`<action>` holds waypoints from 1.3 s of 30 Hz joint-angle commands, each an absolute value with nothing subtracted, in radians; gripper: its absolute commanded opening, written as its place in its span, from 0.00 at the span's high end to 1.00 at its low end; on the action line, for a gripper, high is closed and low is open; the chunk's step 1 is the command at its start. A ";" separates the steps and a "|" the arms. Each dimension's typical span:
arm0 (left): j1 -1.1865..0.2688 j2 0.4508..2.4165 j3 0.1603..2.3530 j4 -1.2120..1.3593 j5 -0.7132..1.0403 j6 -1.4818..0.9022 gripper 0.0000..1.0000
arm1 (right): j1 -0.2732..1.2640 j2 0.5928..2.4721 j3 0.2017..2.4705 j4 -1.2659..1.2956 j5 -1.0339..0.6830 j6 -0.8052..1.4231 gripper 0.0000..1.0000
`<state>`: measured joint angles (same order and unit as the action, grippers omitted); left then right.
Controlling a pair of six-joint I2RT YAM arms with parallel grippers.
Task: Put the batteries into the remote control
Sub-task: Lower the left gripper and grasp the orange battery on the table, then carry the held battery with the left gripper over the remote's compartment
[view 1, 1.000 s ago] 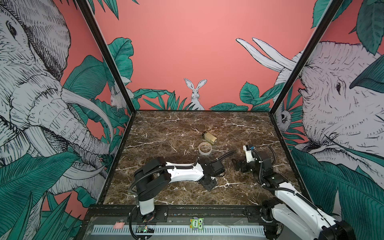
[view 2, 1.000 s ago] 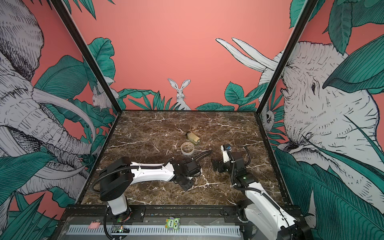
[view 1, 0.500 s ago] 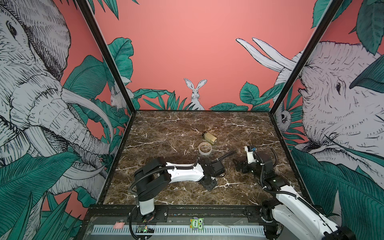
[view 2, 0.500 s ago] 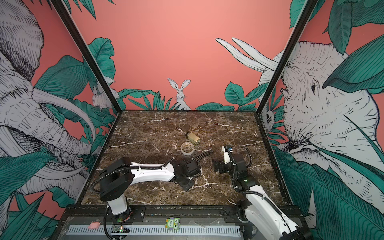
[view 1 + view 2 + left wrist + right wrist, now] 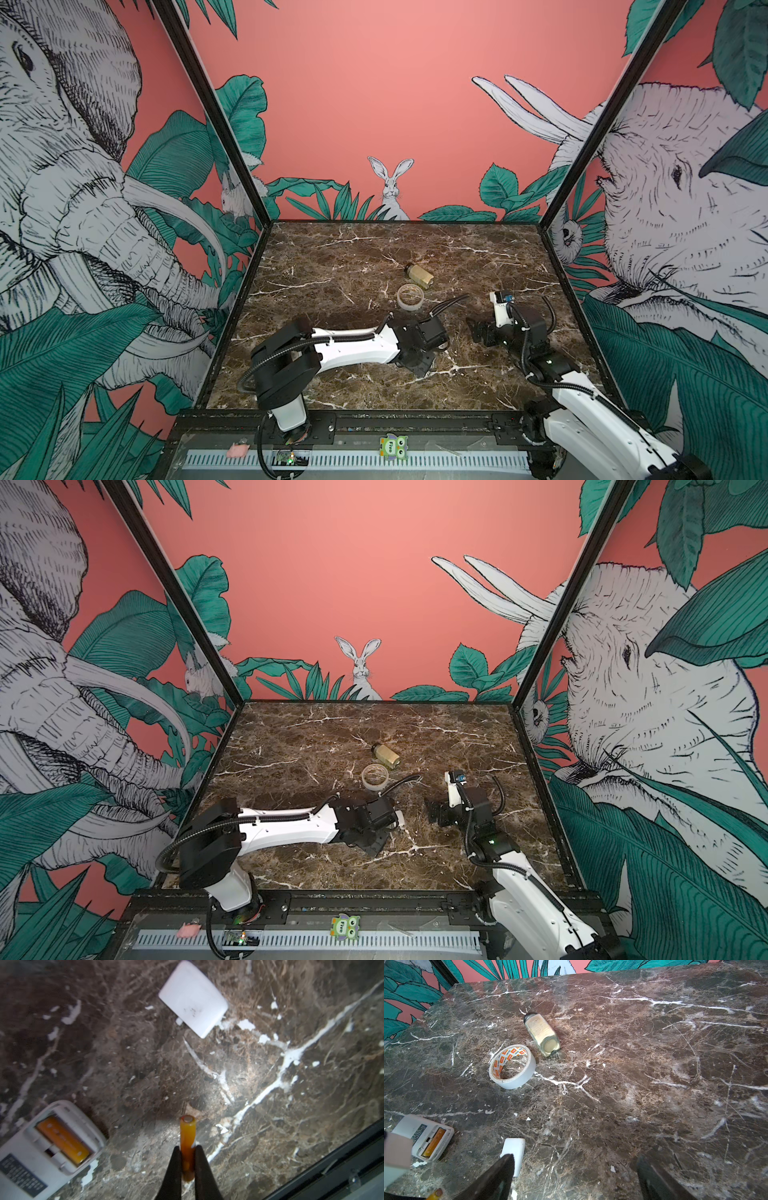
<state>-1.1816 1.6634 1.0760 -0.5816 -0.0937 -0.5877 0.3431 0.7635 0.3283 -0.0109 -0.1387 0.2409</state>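
Your left pincer is shut on the held battery toward one end. It is light, stiff and slick, so it may pivot; a hold nearer the middle looks safer. Beyond it, the remote control lies back-up on the tabletop, with the seated battery in one slot and the other bare. Your right pincer gapes, empty.

Both arms are low over the front of the marble desk!
The left hand points down at the desk, its white arm stretched flat across the front. The right hand hangs close by, apart from it, aimed toward the middle. Behind them a tape roll lies flat, with a small beige bottle on its side just beside it.
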 commanded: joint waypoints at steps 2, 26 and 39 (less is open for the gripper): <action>-1.120 1.568 1.025 -0.653 -0.160 -0.700 0.98 | 0.339 0.755 0.309 0.032 -0.148 0.245 0.09; -1.019 1.586 0.992 -0.672 -0.210 -0.804 0.98 | 0.339 0.726 0.295 0.041 -0.177 0.239 0.10; -1.006 1.643 1.006 -0.657 -0.181 -0.788 0.97 | 0.339 0.708 0.291 0.040 -0.177 0.239 0.09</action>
<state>-1.0126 1.6360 0.9993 -0.6518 -0.1875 -0.7776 0.3428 0.7204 0.2981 -0.0032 -0.1726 0.2398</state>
